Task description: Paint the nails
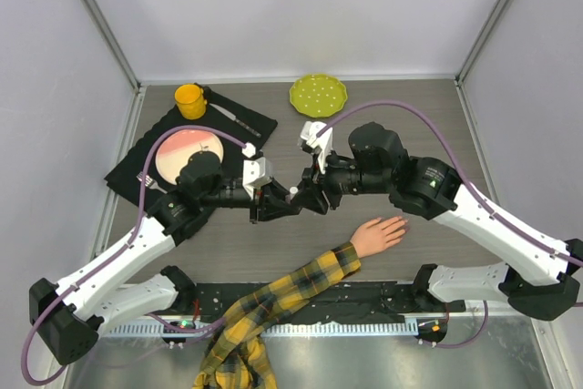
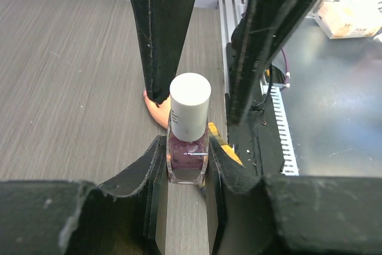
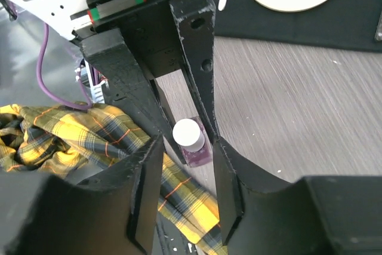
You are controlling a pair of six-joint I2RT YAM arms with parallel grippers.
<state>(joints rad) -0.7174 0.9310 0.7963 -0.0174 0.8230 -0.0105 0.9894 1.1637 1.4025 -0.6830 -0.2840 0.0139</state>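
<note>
Tiny nails (image 1: 402, 223) on flat pale mannequin hand (image 1: 376, 236)

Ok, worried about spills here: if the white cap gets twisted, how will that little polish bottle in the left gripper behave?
The polish bottle looks like smooth glass, so it may slip or turn between the fingers of the left gripper. It is narrow under a tall white cap, so probably tippy if released upright. Likely rigid and breakable.
</note>
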